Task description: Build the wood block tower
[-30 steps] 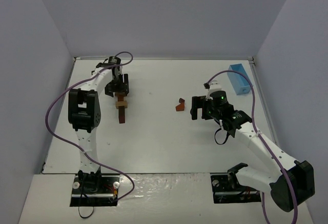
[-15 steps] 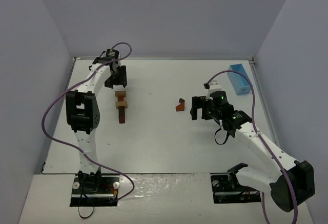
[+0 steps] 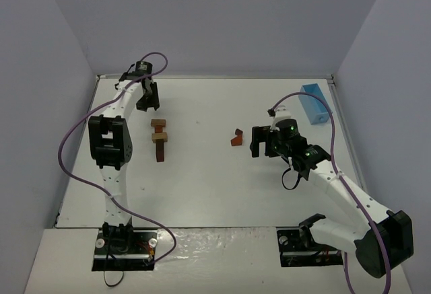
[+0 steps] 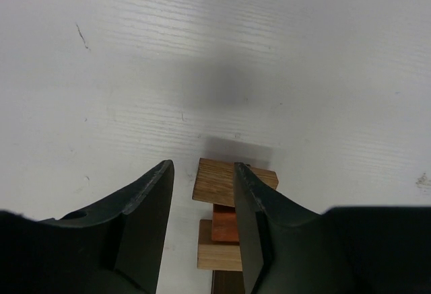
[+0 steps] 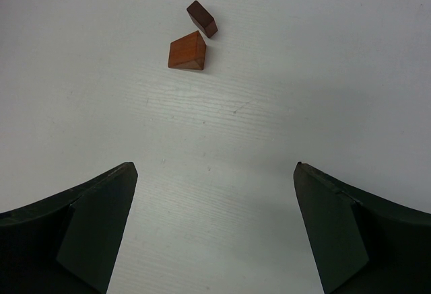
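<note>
The wood block tower stands left of centre, a narrow stack of tan, reddish-brown and dark brown pieces. In the left wrist view the wood block tower shows from above, tan block on top, below and between the fingers. My left gripper hangs behind the tower, clear of it, its jaws narrowly apart with nothing between them. Two loose wood blocks lie right of centre: a reddish-brown wedge and a small dark brown block. My right gripper stands wide open just right of them, empty.
A light blue rectangular box lies at the back right by the wall. Grey walls close in the white table on the left, back and right. Purple cables loop off both arms.
My left gripper has drawn back from the tower's top toward the rear wall and its jaws have narrowed. The tower stays standing. The right arm has not moved.
</note>
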Controlling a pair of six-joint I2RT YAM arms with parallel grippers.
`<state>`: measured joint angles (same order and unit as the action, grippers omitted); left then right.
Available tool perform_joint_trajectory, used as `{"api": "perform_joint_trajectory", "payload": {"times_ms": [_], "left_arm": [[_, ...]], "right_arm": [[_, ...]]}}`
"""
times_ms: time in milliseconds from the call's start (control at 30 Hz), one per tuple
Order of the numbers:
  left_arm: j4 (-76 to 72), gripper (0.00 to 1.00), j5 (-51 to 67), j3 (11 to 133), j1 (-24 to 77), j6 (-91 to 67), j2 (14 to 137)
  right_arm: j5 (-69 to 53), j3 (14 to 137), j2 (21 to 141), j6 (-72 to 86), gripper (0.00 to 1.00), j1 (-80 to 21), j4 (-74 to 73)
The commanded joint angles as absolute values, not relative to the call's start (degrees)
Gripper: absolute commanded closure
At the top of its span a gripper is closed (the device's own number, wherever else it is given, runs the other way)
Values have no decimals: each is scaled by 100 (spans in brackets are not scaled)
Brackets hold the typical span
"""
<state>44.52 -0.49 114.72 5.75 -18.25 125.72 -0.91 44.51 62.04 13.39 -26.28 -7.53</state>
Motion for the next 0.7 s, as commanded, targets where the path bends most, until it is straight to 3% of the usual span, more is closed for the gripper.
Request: {"api": "perform_joint_trajectory", "payload": {"times_ms": [0,667], "left_arm": [[4509,64,-123,11777,545,-1767,12577],[4610,67,-236,11559,529,-1652,12735]], "right_arm": [[-97,4632,6231,1292,0,-2602,-484],[-132,4589,6221,1301,0,-2610,-492]]}}
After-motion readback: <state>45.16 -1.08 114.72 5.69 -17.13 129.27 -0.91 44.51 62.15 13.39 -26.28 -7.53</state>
